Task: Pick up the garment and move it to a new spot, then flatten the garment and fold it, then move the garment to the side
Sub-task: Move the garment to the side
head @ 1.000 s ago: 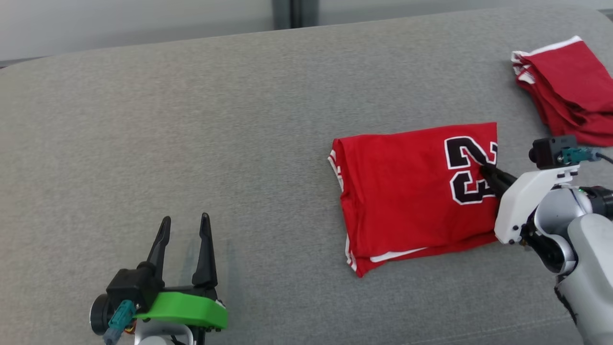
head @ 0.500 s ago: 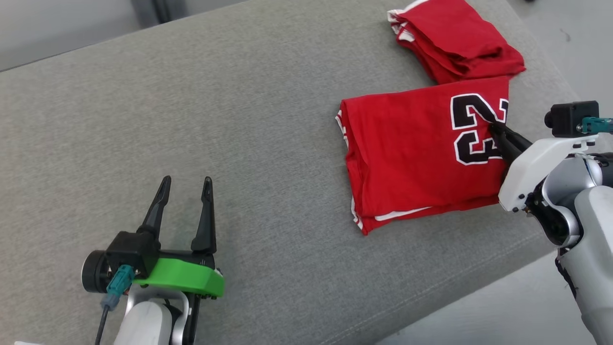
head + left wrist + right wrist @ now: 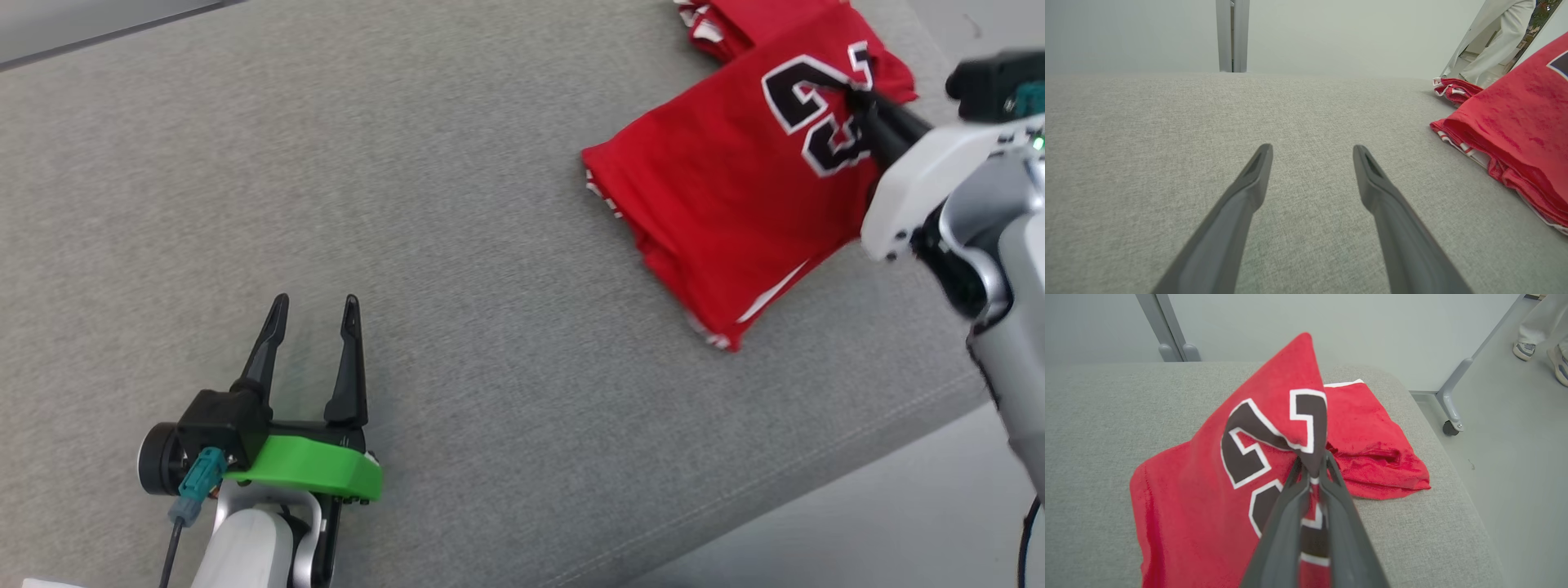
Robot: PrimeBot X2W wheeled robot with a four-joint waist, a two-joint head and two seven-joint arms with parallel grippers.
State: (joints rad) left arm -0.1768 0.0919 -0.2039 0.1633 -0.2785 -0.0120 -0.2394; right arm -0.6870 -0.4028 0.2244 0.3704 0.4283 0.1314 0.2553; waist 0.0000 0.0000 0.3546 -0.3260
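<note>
The garment (image 3: pixel 718 196) is a folded red jersey with a black, white-edged number, lying at the far right of the grey padded surface (image 3: pixel 490 204). My right gripper (image 3: pixel 857 90) is shut on its numbered edge. The right wrist view shows the fingertips (image 3: pixel 1312 465) pinching the cloth, and that garment (image 3: pixel 1208 490) rises into a peak while the rest trails on the surface. Its lifted corner overlaps a second red pile. My left gripper (image 3: pixel 317 302) stands open and holds nothing at the lower left, above bare surface. The left wrist view shows this gripper (image 3: pixel 1312 149) with the garment (image 3: pixel 1515 134) to its right.
A second folded red pile (image 3: pixel 735 16) (image 3: pixel 1372 445) lies at the far right corner, just beyond the held garment. The surface edge runs along the lower right, with floor (image 3: pixel 857 523) below it. A person's feet (image 3: pixel 1523 351) and a wheeled frame leg (image 3: pixel 1449 400) stand on that floor.
The head camera has swung. My right gripper has raised the garment's numbered edge and carried it toward the red pile, which it now overlaps. The left gripper stays open.
</note>
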